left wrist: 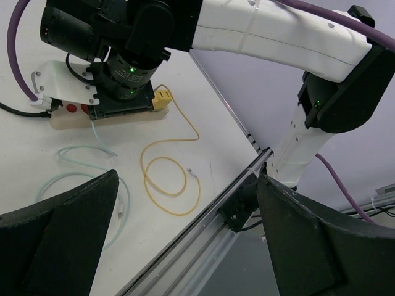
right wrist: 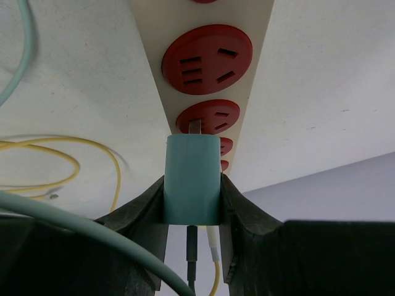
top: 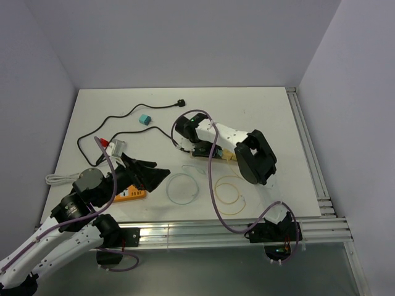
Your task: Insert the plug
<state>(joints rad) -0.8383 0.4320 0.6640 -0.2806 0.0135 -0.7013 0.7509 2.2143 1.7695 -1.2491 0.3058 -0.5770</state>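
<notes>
at the left, the left claw [top: 148,176] hangs over the table [top: 259,111] with its jaws wide apart, holding nothing, well apart from the power strip [right wrist: 154,18]. further right, the right claw [right wrist: 192,197] is clamped on the teal plug [right wrist: 192,169]. the plug's 1 visible prong [right wrist: 195,127] is partly in a slot of a red socket [right wrist: 213,117]. the prong looks lined up with the slots, but a push could twist the plug in the grip, or shove the unheld strip along the table. the yellow cable [left wrist: 142,168] lying beside the strip could snag.
</notes>
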